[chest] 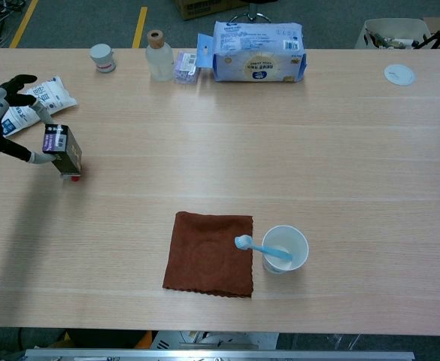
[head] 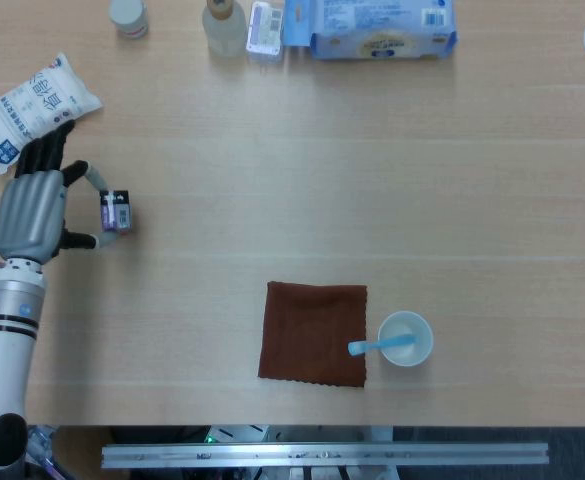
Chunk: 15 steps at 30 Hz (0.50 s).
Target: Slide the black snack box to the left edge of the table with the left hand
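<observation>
Our left hand point(head: 30, 213) pinches the box point(head: 115, 211) with fingertips, tilted up near the table's point(head: 272, 180) left edge; salt bag point(head: 34, 106) at 11 o'clock, bare wood below.

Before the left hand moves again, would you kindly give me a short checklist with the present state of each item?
1. Left hand on the snack box: ok, fingertips pinch it at its left side.
2. Box flat on the table: not ok, the chest view shows it tipped up on a lower edge.
3. Box at the left edge: not ok, bare table lies to its left.
4. Path left free: ok, the white bag lies further back.
5. Right hand out of the way: cannot tell, not in view.
</observation>
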Each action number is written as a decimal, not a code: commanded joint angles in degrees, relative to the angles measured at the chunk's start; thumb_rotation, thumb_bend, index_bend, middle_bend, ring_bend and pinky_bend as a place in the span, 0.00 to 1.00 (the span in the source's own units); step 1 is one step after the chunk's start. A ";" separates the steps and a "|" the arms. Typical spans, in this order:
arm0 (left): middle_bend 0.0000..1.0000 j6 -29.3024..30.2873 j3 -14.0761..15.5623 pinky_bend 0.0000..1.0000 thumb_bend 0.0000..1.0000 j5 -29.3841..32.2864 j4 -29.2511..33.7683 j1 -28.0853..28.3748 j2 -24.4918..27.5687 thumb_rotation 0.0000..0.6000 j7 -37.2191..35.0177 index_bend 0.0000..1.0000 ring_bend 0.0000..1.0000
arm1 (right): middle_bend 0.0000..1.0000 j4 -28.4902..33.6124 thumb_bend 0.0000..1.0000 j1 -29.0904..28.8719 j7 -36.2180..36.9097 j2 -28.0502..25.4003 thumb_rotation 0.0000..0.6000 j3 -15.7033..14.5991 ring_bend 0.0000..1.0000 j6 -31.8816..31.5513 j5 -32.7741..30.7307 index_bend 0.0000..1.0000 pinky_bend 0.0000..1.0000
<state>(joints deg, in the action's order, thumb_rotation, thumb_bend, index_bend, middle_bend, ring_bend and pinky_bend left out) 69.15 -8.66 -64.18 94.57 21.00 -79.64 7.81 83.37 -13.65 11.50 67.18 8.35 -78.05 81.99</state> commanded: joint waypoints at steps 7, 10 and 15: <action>0.00 1.36 -4.59 0.02 0.08 0.34 8.21 -2.73 8.14 1.00 -11.04 0.51 0.00 | 0.15 0.24 0.21 -0.09 -0.33 0.05 1.00 0.08 0.13 -0.07 0.04 0.14 0.37; 0.00 2.28 -4.46 0.02 0.08 -0.40 9.21 -3.16 9.26 1.00 -10.62 0.51 0.00 | 0.15 0.43 0.21 -0.06 -0.34 -0.02 1.00 0.11 0.13 -0.15 0.05 0.14 0.37; 0.00 3.82 -3.67 0.02 0.08 -1.63 10.70 -3.69 10.77 1.00 -7.90 0.51 0.00 | 0.15 0.58 0.21 -0.06 -0.42 -0.07 1.00 0.05 0.13 -0.14 0.14 0.14 0.37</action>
<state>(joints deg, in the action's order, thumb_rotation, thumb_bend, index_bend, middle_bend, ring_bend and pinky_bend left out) 72.40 -12.66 -65.32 104.79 17.54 -69.35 -1.04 83.93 -13.73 11.09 67.11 8.41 -78.18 82.12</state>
